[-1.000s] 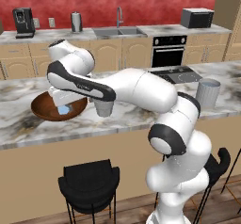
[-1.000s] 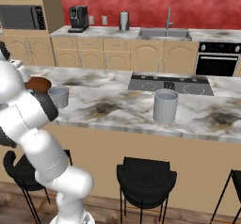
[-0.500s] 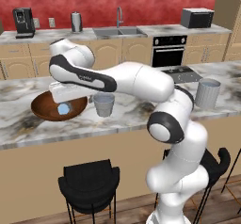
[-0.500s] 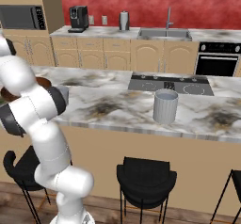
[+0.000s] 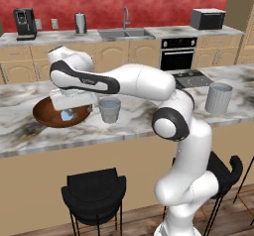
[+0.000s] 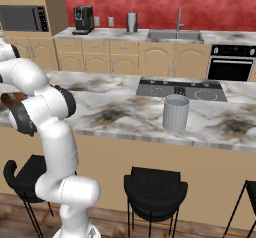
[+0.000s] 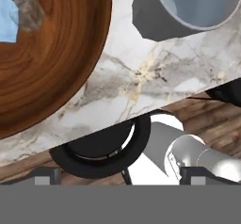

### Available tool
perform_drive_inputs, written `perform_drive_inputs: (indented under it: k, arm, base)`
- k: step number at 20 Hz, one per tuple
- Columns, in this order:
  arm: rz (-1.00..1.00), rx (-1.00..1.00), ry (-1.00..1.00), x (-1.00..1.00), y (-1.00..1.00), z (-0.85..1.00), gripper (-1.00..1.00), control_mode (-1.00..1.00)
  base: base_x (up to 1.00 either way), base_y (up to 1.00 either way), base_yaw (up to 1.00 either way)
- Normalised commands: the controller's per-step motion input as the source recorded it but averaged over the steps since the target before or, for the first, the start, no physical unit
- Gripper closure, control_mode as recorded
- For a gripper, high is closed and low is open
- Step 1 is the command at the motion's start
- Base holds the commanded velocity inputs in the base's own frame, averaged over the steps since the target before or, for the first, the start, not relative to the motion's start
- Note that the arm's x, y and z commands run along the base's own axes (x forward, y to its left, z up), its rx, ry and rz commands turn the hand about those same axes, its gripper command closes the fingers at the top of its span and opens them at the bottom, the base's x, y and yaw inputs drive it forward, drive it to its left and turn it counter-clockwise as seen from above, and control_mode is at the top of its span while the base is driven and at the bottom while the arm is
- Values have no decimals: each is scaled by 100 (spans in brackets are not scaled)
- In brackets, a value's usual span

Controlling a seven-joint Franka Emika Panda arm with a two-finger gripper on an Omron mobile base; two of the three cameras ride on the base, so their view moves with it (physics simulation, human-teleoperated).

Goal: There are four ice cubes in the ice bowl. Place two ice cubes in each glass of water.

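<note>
The ice bowl [image 5: 47,117] of dark wood lies on the marble counter, with a pale blue ice cube [image 5: 67,114] in it. My gripper [image 5: 73,107] hangs open just above the bowl's right side, holding nothing. In the hand view the bowl [image 7: 52,63] takes the upper left, an ice cube [image 7: 6,17] sits at the left edge, and my open gripper [image 7: 117,177] points at the counter edge. One glass of water [image 5: 109,110] stands right beside the bowl [image 7: 197,4]. The other glass [image 5: 219,97] stands far to the right [image 6: 176,112].
A black cooktop [image 6: 180,88] is set into the counter behind the far glass. Black stools [image 5: 94,193] stand below the counter's front edge [image 5: 74,143]. The back wall holds a sink [image 5: 126,32], a kettle [image 5: 80,23] and a coffee machine [image 5: 25,23].
My hand has edged slightly to the right over the bowl while the arm swung back and left. In the right base view the arm now covers the nearer glass. The jaws stayed open.
</note>
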Motion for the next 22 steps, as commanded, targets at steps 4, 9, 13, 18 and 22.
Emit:
perform_drive_inputs:
  k: [4,9,13,18,22]
  arm:
    - [0,-1,-5,34,14,-17,-100,-100]
    - [3,0,-10,39,6,-12,-100,-100]
    - [6,0,-3,30,3,-20,-100,-100]
    - [9,0,-1,29,0,-31,-100,-100]
    - [10,1,-7,30,2,-14,-100,-100]
  base:
    - [0,0,0]
    - [0,0,0]
    - [0,0,0]
    - [0,0,0]
    - [0,0,0]
